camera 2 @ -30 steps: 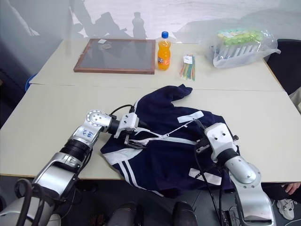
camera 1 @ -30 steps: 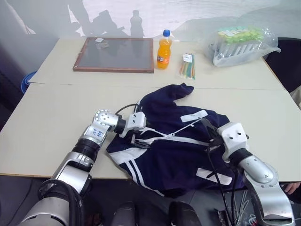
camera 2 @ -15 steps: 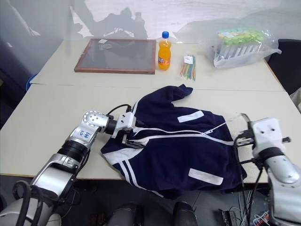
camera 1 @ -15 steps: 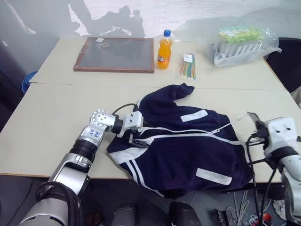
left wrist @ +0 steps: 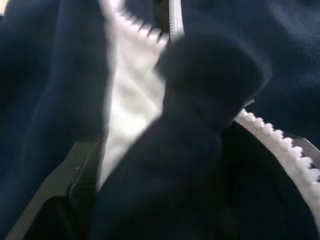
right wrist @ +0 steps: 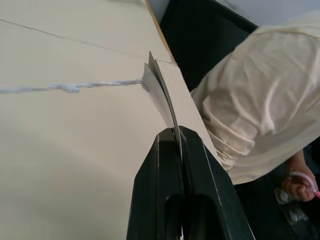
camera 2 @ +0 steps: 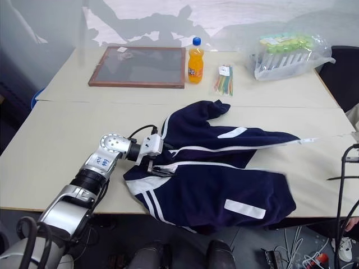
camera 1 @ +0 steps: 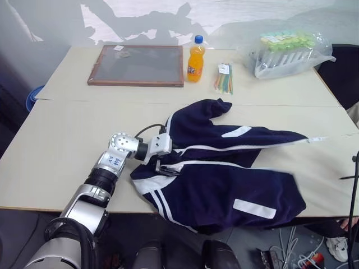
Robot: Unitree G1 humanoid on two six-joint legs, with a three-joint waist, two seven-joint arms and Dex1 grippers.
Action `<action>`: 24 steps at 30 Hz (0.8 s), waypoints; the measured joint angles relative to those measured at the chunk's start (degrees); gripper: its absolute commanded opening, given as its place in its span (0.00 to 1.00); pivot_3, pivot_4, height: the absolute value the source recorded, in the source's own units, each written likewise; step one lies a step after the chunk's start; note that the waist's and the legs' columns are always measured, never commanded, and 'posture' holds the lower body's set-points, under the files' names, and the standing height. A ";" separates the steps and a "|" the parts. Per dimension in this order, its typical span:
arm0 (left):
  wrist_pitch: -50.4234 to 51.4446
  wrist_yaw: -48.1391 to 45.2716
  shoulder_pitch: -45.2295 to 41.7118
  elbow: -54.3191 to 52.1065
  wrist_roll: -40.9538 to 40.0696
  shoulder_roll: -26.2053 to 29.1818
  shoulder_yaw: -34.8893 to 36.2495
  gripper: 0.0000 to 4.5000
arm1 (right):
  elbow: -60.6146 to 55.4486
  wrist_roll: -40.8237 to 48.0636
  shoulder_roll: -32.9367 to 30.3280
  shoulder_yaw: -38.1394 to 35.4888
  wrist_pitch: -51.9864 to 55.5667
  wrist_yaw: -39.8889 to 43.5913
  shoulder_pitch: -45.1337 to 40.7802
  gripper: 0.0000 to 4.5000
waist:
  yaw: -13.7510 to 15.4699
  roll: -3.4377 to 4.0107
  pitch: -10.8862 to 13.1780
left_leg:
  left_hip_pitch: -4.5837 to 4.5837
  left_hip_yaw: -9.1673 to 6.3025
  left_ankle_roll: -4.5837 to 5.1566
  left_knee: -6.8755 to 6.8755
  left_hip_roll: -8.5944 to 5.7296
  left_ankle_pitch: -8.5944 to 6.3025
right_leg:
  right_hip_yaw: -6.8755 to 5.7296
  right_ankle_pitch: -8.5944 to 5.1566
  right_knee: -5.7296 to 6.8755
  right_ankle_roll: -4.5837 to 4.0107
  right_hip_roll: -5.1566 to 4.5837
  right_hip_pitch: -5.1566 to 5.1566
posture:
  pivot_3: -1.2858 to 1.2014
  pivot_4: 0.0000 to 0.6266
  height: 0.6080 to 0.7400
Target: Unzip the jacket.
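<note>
- the jacket (camera 1: 224,179) lies on the near table (camera 1: 56,145), its near side hanging over the front edge, unzipped into a wide v with white zipper edging down both sides.
- the upper flap is drawn out toward the right, ending in a thin white cord (camera 1: 331,137) stretched across the tabletop.
- left gripper (camera 1: 160,166) sits at the collar end, fingers spread wide with navy cloth and zipper teeth between them.
- right gripper (right wrist: 177,150) has its fingers pressed together, pinching a white paper tag (right wrist: 159,92) tied to that cord.
- beyond the table corner by this gripper, a person in a pale shirt (right wrist: 250,100) stands close.
- on the far table: a framed board (camera 1: 137,64), an orange soda bottle (camera 1: 195,59), a bundle of coloured straws (camera 1: 224,77) and a clear bag of packaged goods (camera 1: 289,51), all well apart from the jacket.
- black cables (camera 1: 353,190) hang at the right edge.
</note>
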 measured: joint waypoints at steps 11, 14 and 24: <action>14.47 -2.94 0.83 -7.12 -4.67 6.95 4.96 1.00 | 2.58 0.67 -8.47 26.97 -6.46 31.47 -8.88 0.20 | -1.42 0.19 0.17 | -0.15 0.01 -0.02 -0.03 0.01 0.01 | -0.01 0.00 -0.02 0.01 0.02 -0.17 | 0.52 0.24 1.00; 19.72 -6.36 -0.22 -9.45 -7.53 12.47 7.97 1.00 | 7.59 -0.12 -14.14 29.79 -9.94 40.24 -13.44 0.41 | -1.30 0.22 0.22 | -0.16 -0.01 -0.02 -0.07 0.02 0.01 | -0.04 0.00 -0.07 0.01 0.02 -0.18 | 0.52 0.24 1.00; 27.18 -15.35 1.73 -15.11 -12.84 35.10 15.07 1.00 | 26.84 -0.10 -28.84 34.79 -14.15 66.42 -27.28 1.00 | -1.72 0.48 0.52 | -0.15 0.08 -0.03 -0.10 0.06 -0.01 | 0.01 0.00 -0.11 0.01 0.02 -0.20 | 0.52 0.24 1.00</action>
